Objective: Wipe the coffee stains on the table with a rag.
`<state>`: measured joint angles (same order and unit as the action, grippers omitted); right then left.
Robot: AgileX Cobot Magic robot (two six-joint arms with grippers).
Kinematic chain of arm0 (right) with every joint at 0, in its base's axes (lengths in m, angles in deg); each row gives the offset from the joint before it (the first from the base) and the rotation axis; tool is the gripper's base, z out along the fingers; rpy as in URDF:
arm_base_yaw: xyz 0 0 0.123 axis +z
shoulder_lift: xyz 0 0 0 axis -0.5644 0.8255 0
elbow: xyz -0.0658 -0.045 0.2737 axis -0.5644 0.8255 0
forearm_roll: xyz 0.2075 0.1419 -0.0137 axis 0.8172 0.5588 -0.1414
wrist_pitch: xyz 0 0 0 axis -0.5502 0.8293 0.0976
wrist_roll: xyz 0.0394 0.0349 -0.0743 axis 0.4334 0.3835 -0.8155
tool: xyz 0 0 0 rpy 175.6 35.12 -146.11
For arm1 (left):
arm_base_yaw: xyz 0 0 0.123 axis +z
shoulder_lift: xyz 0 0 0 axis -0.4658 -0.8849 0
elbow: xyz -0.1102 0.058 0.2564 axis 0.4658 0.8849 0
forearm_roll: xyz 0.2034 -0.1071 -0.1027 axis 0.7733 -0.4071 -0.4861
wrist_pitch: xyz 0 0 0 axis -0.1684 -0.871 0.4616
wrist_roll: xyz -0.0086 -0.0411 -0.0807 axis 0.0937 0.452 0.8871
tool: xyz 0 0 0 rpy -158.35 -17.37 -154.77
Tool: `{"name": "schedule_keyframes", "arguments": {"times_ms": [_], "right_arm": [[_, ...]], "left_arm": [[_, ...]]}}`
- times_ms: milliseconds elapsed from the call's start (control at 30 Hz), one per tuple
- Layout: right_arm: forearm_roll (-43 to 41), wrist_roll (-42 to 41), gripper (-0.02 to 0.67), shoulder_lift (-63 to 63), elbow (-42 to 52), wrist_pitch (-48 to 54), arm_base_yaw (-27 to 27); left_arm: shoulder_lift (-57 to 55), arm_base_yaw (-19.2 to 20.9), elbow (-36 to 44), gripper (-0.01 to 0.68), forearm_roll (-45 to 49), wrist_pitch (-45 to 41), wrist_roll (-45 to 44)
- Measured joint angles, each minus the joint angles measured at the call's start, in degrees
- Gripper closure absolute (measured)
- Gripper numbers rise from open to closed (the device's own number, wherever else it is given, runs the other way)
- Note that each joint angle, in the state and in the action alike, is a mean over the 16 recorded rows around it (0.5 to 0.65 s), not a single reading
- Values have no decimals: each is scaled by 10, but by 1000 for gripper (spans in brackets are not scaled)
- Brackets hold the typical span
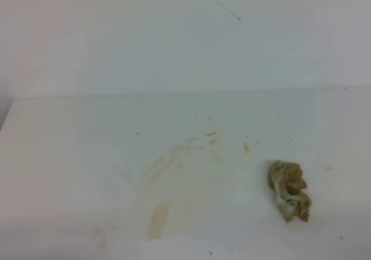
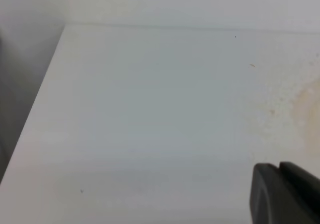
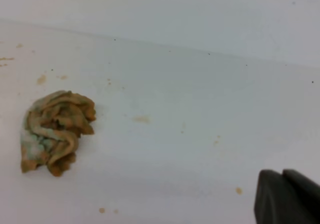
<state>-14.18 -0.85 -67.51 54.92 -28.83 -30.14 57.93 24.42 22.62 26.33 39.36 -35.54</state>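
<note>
Right tool (image 3: 286,196) closed, at frame corner; left tool (image 2: 282,194) barely visible, state unclear.

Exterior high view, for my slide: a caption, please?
Stained rag lies wadded on the white table, right of a faint curved coffee smear.

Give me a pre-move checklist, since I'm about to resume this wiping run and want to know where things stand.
1. Rag in view and free on the table: ok, it lies alone, nothing gripping it.
2. Right gripper empty: ok, shut on nothing, off to the rag's right.
3. Right fingers open for a grasp: not ok.
4. Stains gone: not ok, a faint curved smear and tan spots remain left of the rag.
5. Left gripper state: cannot tell, only a dark tip shows.
6. Path between rag and smear clear: ok.
</note>
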Motion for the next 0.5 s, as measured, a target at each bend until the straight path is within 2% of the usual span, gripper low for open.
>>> {"name": "schedule_keyframes", "arguments": {"times_ms": [500], "right_arm": [[0, 0, 652, 3, 0, -1, 0]], "left_arm": [[0, 0, 1, 675, 0, 1, 0]]}}
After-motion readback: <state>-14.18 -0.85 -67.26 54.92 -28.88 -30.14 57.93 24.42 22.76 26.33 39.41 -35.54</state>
